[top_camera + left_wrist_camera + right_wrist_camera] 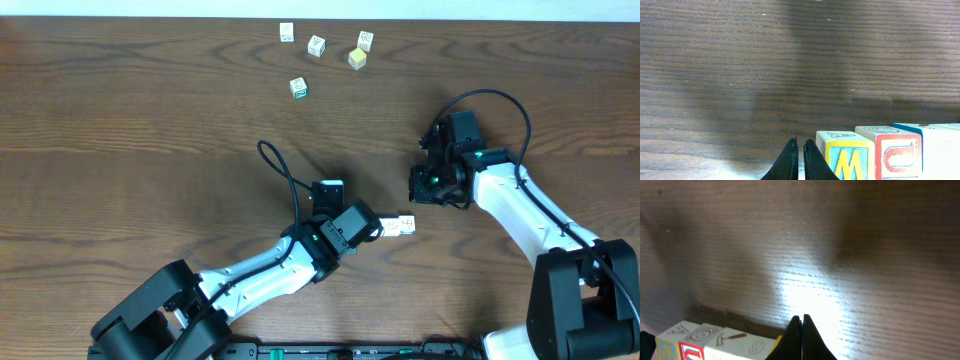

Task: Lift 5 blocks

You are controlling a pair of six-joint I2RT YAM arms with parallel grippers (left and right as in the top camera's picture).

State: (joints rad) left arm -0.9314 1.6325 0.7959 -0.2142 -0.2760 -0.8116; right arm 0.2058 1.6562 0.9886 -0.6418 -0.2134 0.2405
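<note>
A short row of blocks (pixel 401 226) lies near the table's front middle. In the left wrist view the row shows a yellow-bordered W cube (pixel 845 159), a red-bordered cube (pixel 895 154) and a whitish cube (pixel 940 150). My left gripper (pixel 377 229) is shut and empty, its tips (pixel 800 143) just left of the W cube. My right gripper (pixel 428 192) hangs up and to the right of the row, apart from it, shut on nothing. In its wrist view the row (pixel 725 342) sits at lower left of the tips (pixel 801 319), and a yellow edge peeks out behind the fingers.
Far back on the table stand loose cubes: three whitish ones (pixel 287 32), (pixel 316 45), (pixel 365 40), a pale yellow one (pixel 357 58) and a green-bordered one (pixel 298 88). A black cable (pixel 285 175) loops above the left arm. Bare wood surrounds both grippers.
</note>
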